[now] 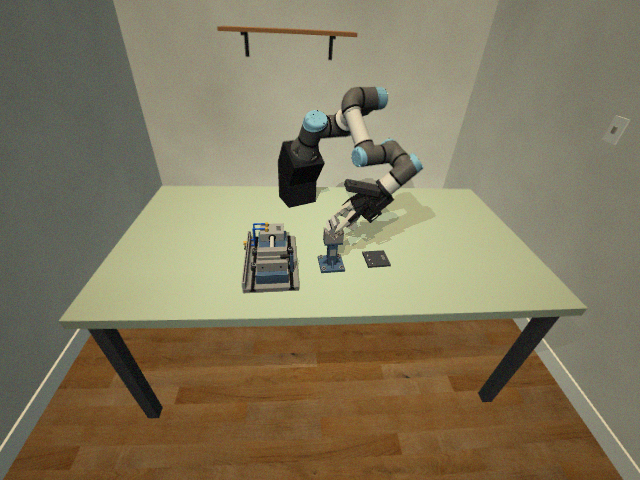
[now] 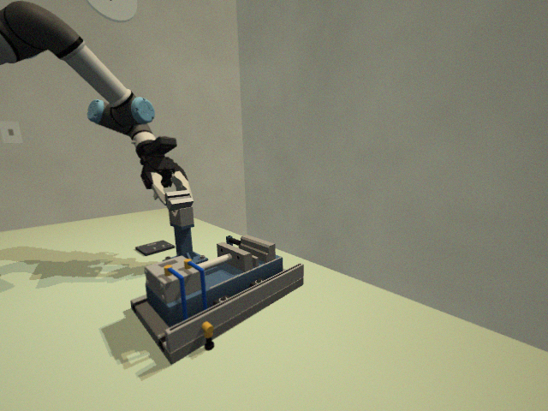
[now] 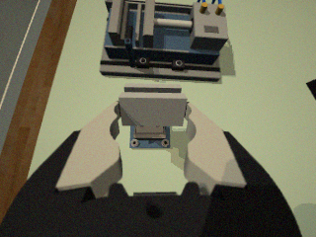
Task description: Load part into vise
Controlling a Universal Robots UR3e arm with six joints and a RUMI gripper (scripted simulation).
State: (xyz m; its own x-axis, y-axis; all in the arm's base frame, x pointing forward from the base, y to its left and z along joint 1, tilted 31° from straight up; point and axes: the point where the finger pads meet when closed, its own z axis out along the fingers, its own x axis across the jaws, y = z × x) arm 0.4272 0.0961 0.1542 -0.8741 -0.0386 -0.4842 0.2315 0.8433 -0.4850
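Two fingers [image 2: 184, 184] around one block [image 2: 179, 201] [image 3: 153, 110].

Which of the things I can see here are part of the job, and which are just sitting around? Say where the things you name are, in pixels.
Part of the job:
- metal block [image 2: 180, 202] [image 3: 153, 110], held in the tool [image 2: 179, 199] [image 3: 152, 103]
- V-block on its blue stand [image 1: 332, 253] [image 2: 182, 239]
- open vise [image 1: 272, 266] [image 2: 258, 248] [image 3: 148, 25]
- dark infeed plate [image 1: 376, 258] [image 2: 154, 247]

Not part of it:
- wall shelf [image 1: 286, 31]
- wall switch [image 1: 615, 129] [image 2: 10, 132]

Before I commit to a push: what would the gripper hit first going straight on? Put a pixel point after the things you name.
Probably the V-block [image 1: 333, 238] [image 2: 181, 217], via the part [image 2: 179, 201] [image 3: 153, 110] in its fingers; whether they already touch is unclear.
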